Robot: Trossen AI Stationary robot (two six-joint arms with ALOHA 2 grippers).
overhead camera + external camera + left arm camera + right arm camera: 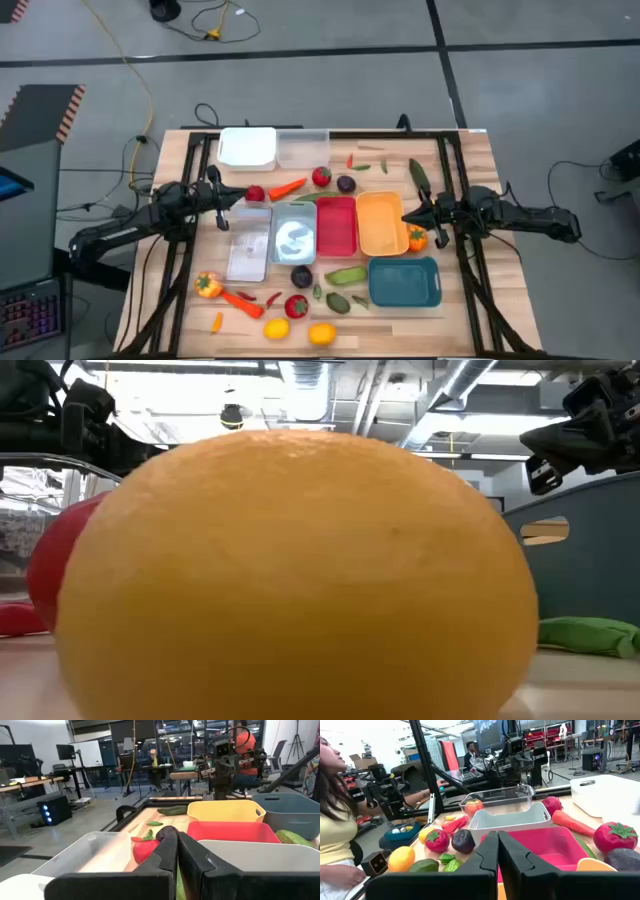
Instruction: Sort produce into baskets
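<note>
Produce (322, 333) of small toy plastic is scattered loose round the coloured rectangular plastic baskets (336, 226), unsorted.
Nearest, yellow lemons lie at the front edge; mid-table, left gripper (222, 196) and right gripper (420, 213) are held closed and empty. One piece should be singled out, fingers parted first, and approached from above.

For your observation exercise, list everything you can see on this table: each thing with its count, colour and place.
Bins: seven; white and clear at the far edge, then clear, grey, red, yellow and teal in the middle.
Tomatoes: three, red; two far of the middle bins, one near them.
Carrots: two, orange; one far, one near left.
Plums: two, purple; one far, one near.
Lemons: two, yellow; near edge.
Cucumber: one, green; far right, beyond the yellow bin.
Left gripper: shut, by the clear bin.
Right gripper: shut, over the yellow bin's edge.
</note>
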